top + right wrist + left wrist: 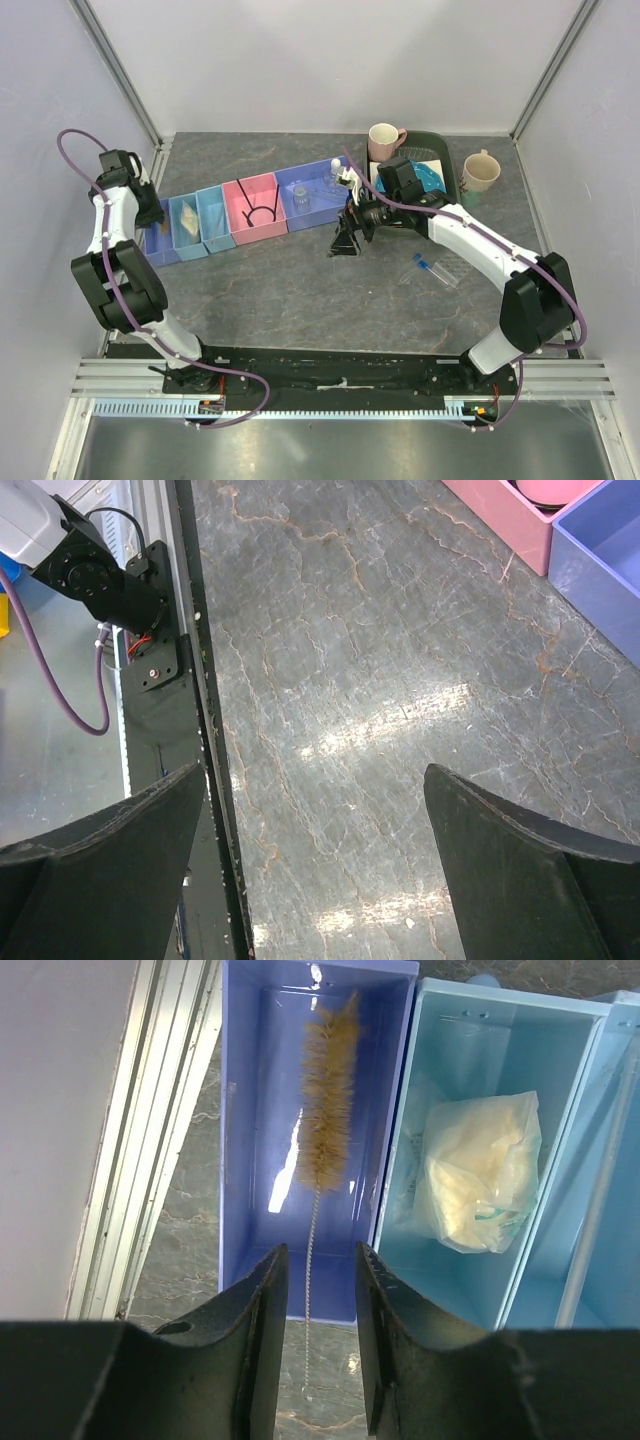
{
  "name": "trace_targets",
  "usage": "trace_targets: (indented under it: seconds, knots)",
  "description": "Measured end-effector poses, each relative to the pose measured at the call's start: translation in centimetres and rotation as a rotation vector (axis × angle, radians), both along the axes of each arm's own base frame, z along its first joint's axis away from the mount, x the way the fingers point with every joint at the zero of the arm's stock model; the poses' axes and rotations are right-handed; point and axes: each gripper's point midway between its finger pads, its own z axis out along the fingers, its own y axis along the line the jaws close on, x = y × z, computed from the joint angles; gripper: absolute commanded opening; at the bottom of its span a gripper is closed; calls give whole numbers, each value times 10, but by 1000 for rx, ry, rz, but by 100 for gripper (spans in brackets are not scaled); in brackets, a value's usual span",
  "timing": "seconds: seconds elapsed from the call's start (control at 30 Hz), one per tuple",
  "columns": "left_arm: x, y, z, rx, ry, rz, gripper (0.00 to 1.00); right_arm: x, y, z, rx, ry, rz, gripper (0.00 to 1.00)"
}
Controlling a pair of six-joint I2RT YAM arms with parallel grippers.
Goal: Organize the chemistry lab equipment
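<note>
Hovering over the purple bin (240, 1160) at the left end of the row, hard against the frame rail (150, 1140), the left pincer (318, 1255) stands narrowly parted and grips nothing. The brush (325, 1100) lies inside, its wire stem running out between the fingers. The right pincer (312, 775) gapes wide and empty over the desk's (400, 630) open middle, with a blue-capped vial (432, 268) lying at centre right of the top view.

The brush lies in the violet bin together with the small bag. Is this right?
No. The brush lies in the violet bin alone; the small bag is in the light blue bin beside it, as the left wrist view shows.
</note>
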Motion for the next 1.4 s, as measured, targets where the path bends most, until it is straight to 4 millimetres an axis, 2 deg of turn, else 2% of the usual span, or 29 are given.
trace_targets:
  seconds: [0.2, 0.33, 0.37, 0.47, 0.53, 0.6, 0.63, 0.77, 1.0, 1.1, 1.23, 1.4]
  knots:
    - [0, -5, -1, -29, 0, -2, 40, 0, -4, 2, -5, -17, -2, 98]
    - [4, -11, 12, -53, -47, -15, 53, 2, -8, 2, -21, -27, -4, 98]
    - [6, -14, 20, -60, -75, -21, 54, 4, -11, 3, -26, -34, -4, 98]
    - [9, -27, 55, -77, -206, -50, 67, 13, -21, 10, -59, -90, -7, 98]
    - [7, -38, 86, -82, -324, -76, 90, 19, -29, 15, -84, -126, -11, 98]
    - [1, -52, 114, -92, -428, -104, 96, 26, -40, 21, -116, -163, -18, 98]
    - [-3, -59, 129, -99, -487, -121, 97, 29, -46, 22, -129, -176, -22, 98]
    - [-19, -83, 157, -133, -603, -181, 99, 33, -73, 19, -192, -195, -39, 98]
    - [-34, -126, 177, -282, -693, -267, 99, 25, -118, 10, -317, -196, -92, 98]
    - [-34, -141, 191, -363, -746, -298, 99, 19, -136, -1, -386, -158, -117, 98]
    - [-32, -158, 208, -479, -819, -319, 100, 6, -158, -28, -492, -96, -132, 98]
    - [-30, -178, 207, -671, -870, -337, 100, -17, -185, -55, -609, -43, -145, 96]
